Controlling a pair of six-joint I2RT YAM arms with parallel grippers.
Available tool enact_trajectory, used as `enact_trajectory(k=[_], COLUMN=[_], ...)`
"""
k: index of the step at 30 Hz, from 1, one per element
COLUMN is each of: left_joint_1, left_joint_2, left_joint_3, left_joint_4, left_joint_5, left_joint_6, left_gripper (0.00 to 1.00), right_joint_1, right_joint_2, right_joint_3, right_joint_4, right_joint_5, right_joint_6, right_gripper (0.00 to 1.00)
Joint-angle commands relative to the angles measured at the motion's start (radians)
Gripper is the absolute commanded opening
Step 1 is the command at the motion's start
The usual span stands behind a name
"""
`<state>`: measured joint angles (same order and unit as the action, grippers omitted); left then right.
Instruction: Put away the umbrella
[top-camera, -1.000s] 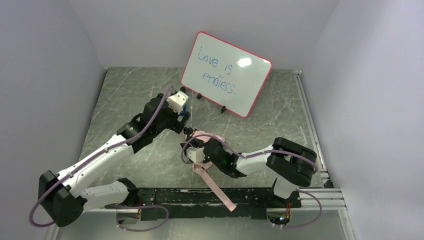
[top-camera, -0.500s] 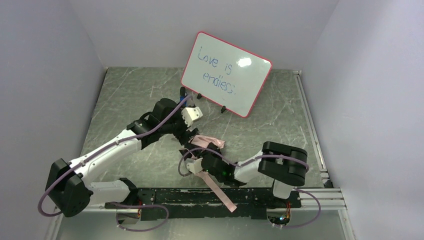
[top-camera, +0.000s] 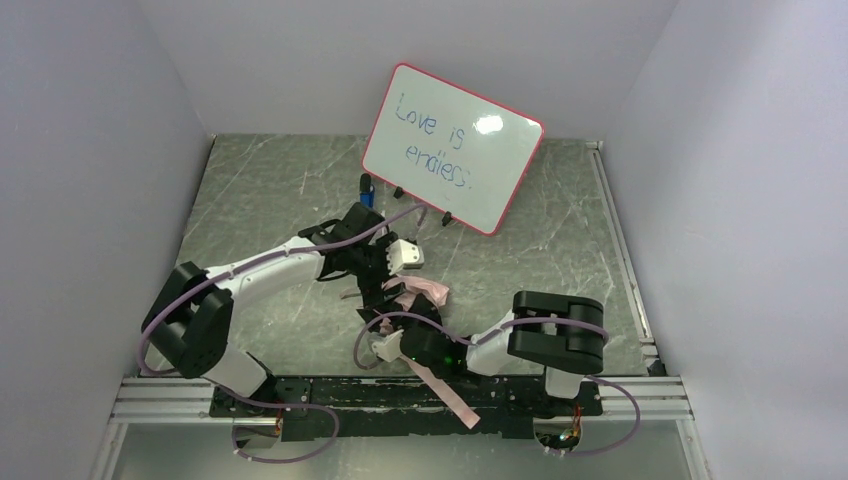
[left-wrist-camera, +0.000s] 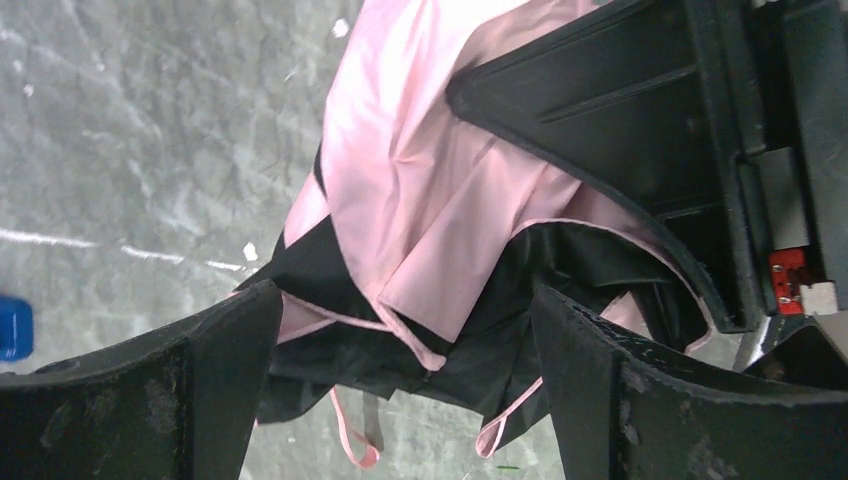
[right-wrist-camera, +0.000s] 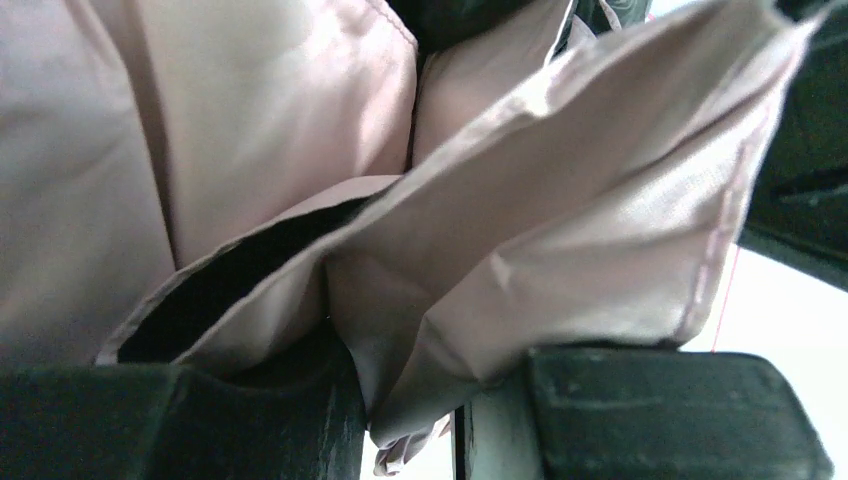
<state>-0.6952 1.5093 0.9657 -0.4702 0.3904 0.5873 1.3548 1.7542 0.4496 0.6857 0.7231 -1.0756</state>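
Loosely crumpled umbrella (left-wrist-camera: 420, 190), pink outside, black inside; left gripper (left-wrist-camera: 405, 300) jaws spread, right gripper (right-wrist-camera: 440, 380) jaws pinching it.

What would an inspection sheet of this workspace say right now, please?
Surface: grey marbled table, pale veins.
Job's things: pink umbrella collapsed, crumpled between the arms, not stowed.
Clutter: red-framed whiteboard propped at the back; small blue object beside it.
Grippers: left gripper open, straddling the fabric; right gripper shut on the umbrella's fabric.
Cables: lilac cables run along both arms, looping by the bases.
Surroundings: plain pale walls on three sides.
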Motion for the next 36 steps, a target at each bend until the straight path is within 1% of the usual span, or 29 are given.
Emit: enact_trajectory(k=[1, 14, 16, 22, 25, 27, 31, 34, 35, 36], left_joint_1=[0.006, 0.006, 0.005, -0.004, -0.027, -0.041, -0.057, -0.065, -0.066, -0.069], left_joint_2=[0.027, 0.203, 0.24, 0.295, 0.286, 0.276, 0.279, 0.295, 0.301, 0.305], left_joint_3=[0.043, 0.061, 0.065, 0.061, 0.042, 0.031, 0.026, 0.04, 0.047, 0.053], left_joint_4=[0.0, 0.007, 0.003, -0.005, -0.004, 0.004, 0.011, 0.003, -0.002, -0.002], left_joint_5=[0.151, 0.129, 0.122, 0.097, 0.065, 0.05, 0.019, 0.003, 0.004, 0.003], left_joint_6=[0.058, 0.086, 0.085, 0.088, 0.098, 0.094, 0.09, 0.089, 0.091, 0.092], left_gripper=[0.98, 0.98, 0.95, 0.8, 0.76, 0.7, 0.49, 0.37, 0.31, 0.24], right_joint_1=[0.036, 0.047, 0.047, 0.046, 0.047, 0.046, 0.047, 0.046, 0.047, 0.047], right_joint_2=[0.059, 0.063, 0.06, 0.044, 0.035, 0.029, 0.006, -0.014, -0.021, -0.027], right_joint_3=[-0.02, -0.006, -0.001, 0.012, 0.015, 0.015, 0.018, 0.02, 0.023, 0.023], right_joint_4=[-0.162, -0.195, -0.199, -0.204, -0.205, -0.204, -0.214, -0.219, -0.222, -0.225], right_joint_5=[-0.16, -0.154, -0.153, -0.148, -0.148, -0.149, -0.17, -0.177, -0.177, -0.177], right_joint_6=[0.045, 0.063, 0.063, 0.068, 0.071, 0.073, 0.088, 0.095, 0.096, 0.098], right_gripper=[0.23, 0.23, 0.23, 0.23, 0.23, 0.23, 0.23, 0.22, 0.22, 0.22])
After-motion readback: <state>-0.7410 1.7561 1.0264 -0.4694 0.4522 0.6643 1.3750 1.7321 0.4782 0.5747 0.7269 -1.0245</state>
